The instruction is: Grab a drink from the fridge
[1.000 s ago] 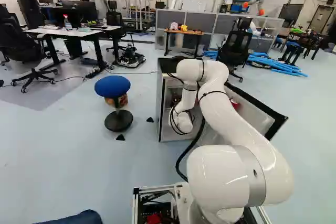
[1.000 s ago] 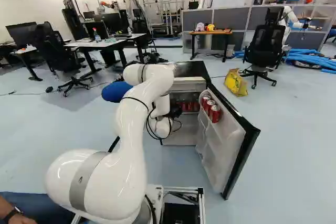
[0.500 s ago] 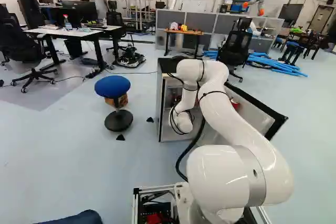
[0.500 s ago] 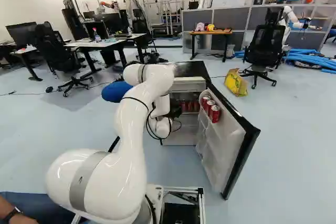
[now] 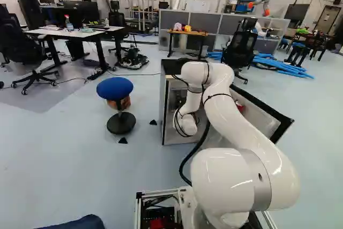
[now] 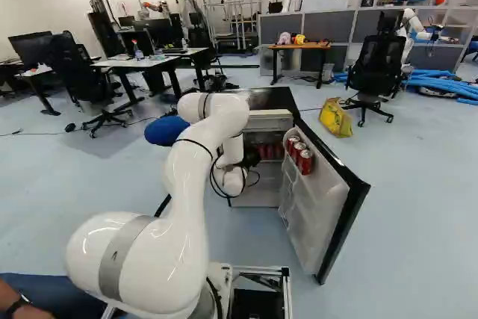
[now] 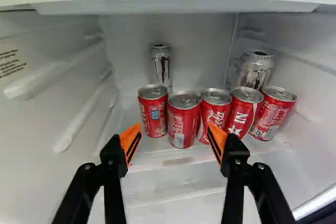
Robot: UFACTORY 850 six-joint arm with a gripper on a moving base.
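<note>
From where I stand, the white arm reaches into the open fridge, and the gripper has its fingers spread wide, grasping nothing. Five red soda cans stand upright inside, straight ahead of the fingers — the likeliest pick seems to be the red can second from the end, nearest the gap's centreline. A slim silver can stands behind the end one. The pick's long axis is vertical, so the fingers should go in either side of its body. Its neighbours crowd close — a small sideways correction first, I'd judge, or a fingertip may knock one.
</note>
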